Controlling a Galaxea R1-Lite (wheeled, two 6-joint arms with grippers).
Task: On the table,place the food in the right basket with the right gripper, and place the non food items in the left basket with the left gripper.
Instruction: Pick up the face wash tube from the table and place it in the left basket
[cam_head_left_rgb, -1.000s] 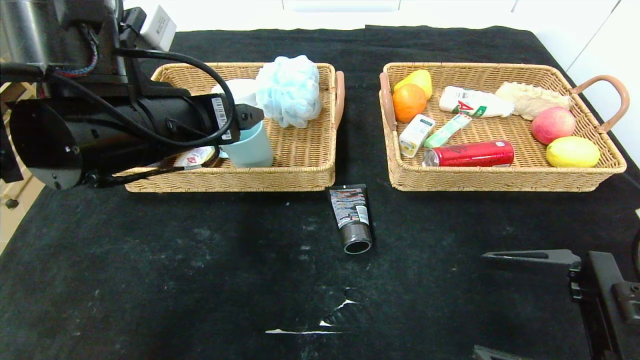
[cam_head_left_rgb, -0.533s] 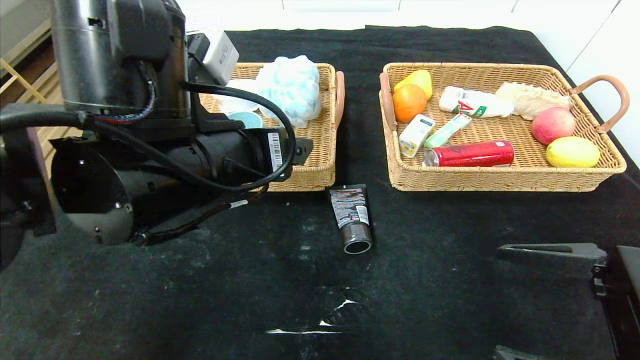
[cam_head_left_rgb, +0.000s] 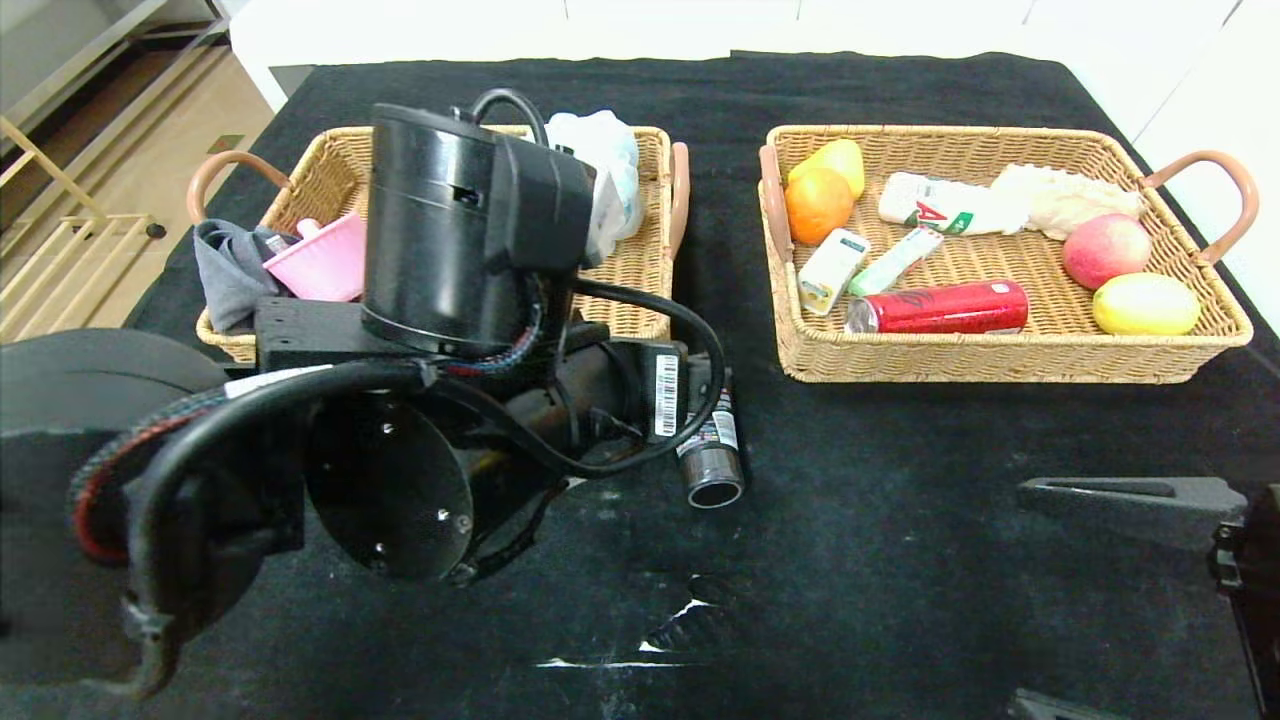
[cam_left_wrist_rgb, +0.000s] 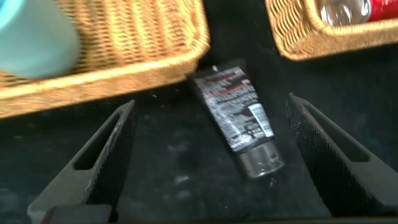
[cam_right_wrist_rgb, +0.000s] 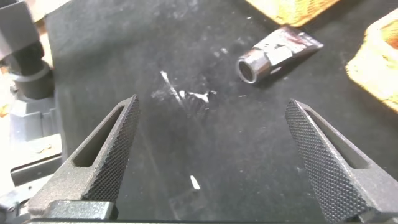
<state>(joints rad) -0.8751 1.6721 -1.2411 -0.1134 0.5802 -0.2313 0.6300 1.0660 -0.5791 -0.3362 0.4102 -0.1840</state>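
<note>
1. On the left, the left basket (cam_head_left_rgb: 640, 300) holds a pink pot (cam_head_left_rgb: 318, 262), a grey cloth (cam_head_left_rgb: 228, 270) and a pale puff (cam_head_left_rgb: 610, 160); the left arm's bulk hides much of it in the head view.

2. In the middle, the left gripper (cam_left_wrist_rgb: 208, 155) hangs over the black tube (cam_head_left_rgb: 712, 455), fingers spread wide with nothing between them. The tube lies on the table (cam_head_left_rgb: 900, 560), just outside the left basket's near corner.

3. Risk: the tube lies askew to the fingers, so a close could catch the round cap and roll it free, or squeeze the soft body out of the grip. A finger may also clip the basket wall nearby.

4. The left wrist view shows the tube (cam_left_wrist_rgb: 239, 118) between the fingers, and a teal mug (cam_left_wrist_rgb: 34, 37) in the basket; the head view probably hides both fingers behind the wrist.

5. At right, the right basket (cam_head_left_rgb: 1000, 360) holds the can (cam_head_left_rgb: 940, 307), carton (cam_head_left_rgb: 830, 268) and fruit. The right gripper (cam_right_wrist_rgb: 211, 155) waits low over bare table, fingers apart and empty.
</note>
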